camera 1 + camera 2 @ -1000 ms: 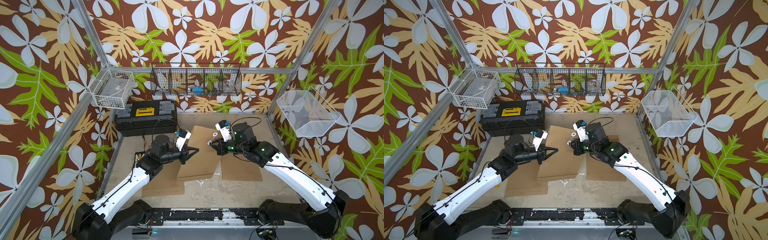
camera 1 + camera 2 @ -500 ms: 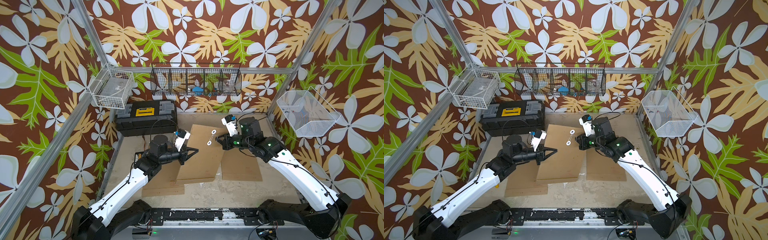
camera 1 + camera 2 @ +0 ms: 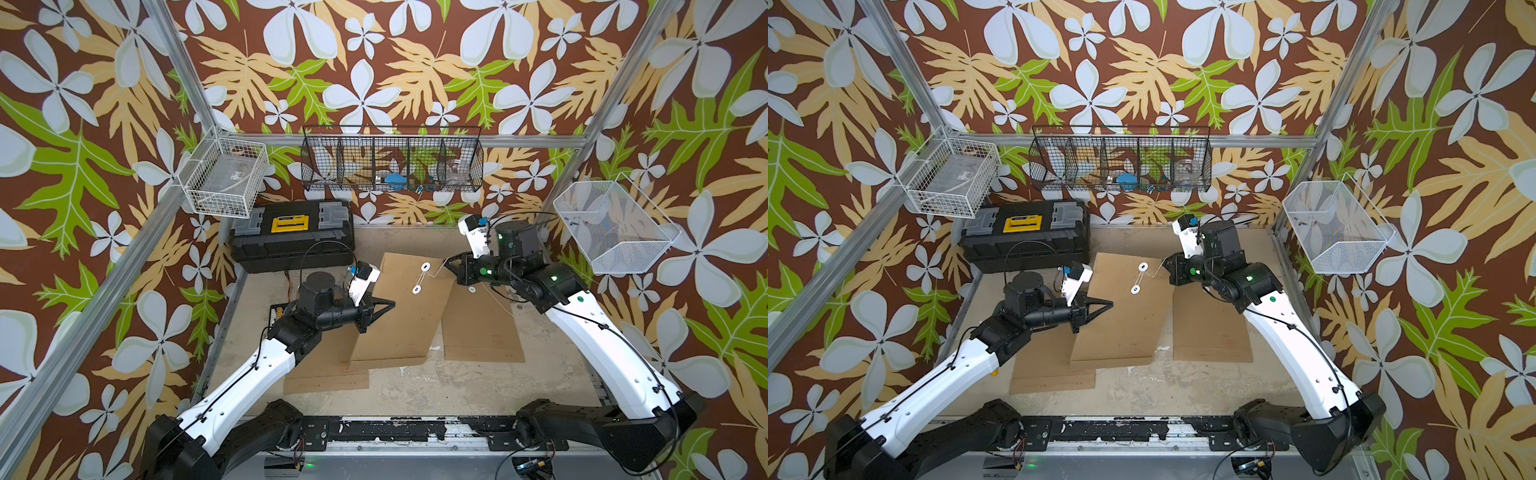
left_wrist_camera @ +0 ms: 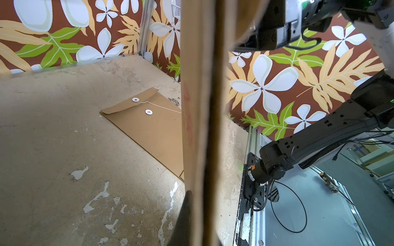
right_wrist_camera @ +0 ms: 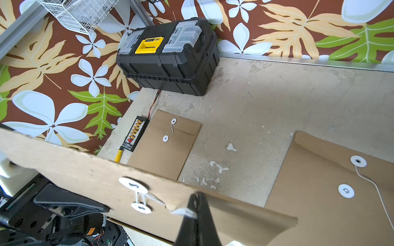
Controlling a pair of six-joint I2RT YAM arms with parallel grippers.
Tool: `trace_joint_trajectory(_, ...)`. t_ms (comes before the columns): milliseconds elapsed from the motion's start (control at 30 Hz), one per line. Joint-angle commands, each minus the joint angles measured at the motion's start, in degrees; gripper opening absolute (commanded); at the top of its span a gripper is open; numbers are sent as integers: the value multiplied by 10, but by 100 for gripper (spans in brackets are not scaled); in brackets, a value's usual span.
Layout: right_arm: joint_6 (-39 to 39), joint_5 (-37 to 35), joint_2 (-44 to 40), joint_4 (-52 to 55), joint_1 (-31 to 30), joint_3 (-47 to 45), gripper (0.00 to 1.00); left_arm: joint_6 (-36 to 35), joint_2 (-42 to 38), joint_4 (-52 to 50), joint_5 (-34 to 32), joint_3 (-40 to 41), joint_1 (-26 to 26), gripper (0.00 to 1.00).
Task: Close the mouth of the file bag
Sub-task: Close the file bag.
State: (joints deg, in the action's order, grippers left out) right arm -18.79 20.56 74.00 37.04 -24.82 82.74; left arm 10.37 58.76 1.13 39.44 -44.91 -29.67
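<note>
The brown file bag [image 3: 399,316] [image 3: 1121,320] hangs tilted above the table. My left gripper [image 3: 390,304] [image 3: 1109,305] is shut on its left edge; in the left wrist view the file bag [image 4: 198,106] runs edge-on through the left gripper [image 4: 197,198]. Two white discs [image 3: 425,266] [image 5: 133,185] sit near its mouth, with string [image 5: 140,197] strung between them. The string runs on to my right gripper [image 3: 446,262] [image 3: 1165,262] [image 5: 197,197], which is shut on the string's end just off the bag's far right corner.
A second envelope [image 3: 482,328] lies flat under my right arm, its string loose. A third envelope [image 3: 328,370] lies at the front left beside a black connector board [image 5: 136,134]. A black toolbox [image 3: 291,237] stands at the back left. Wire baskets hang on the walls.
My right gripper has drawn away from the discs toward the far right, pulling the string out with it. The left gripper holds the bag in nearly the same place.
</note>
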Motion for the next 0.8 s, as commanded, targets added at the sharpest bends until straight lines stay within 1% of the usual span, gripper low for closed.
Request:
trace_joint_trajectory(0,16,-52,11,14,-1,28,0,-8,-3,9,10,4,1,0)
trace_joint_trajectory(67,22,-82,19,22,-1,47,0,-6,-4,10,12,8,1,0)
trace_joint_trajectory(133,27,-96,28,27,-1,67,0,-4,-6,11,12,13,1,0)
trace_joint_trajectory(333,27,-92,53,24,-7,90,0,2,-11,14,14,16,1,0)
trace_joint_trajectory(400,29,-102,61,22,-13,95,0,5,-12,17,15,16,1,0)
trace_joint_trajectory(533,33,-137,82,24,-48,128,0,10,-5,20,18,17,1,0)
trace_joint_trajectory(600,36,-156,96,28,-76,152,0,15,0,21,14,18,0,0)
trace_joint_trajectory(667,42,-190,114,40,-113,178,0,27,6,22,9,17,1,0)
trace_joint_trajectory(767,47,-233,129,52,-154,198,0,48,10,31,0,17,1,0)
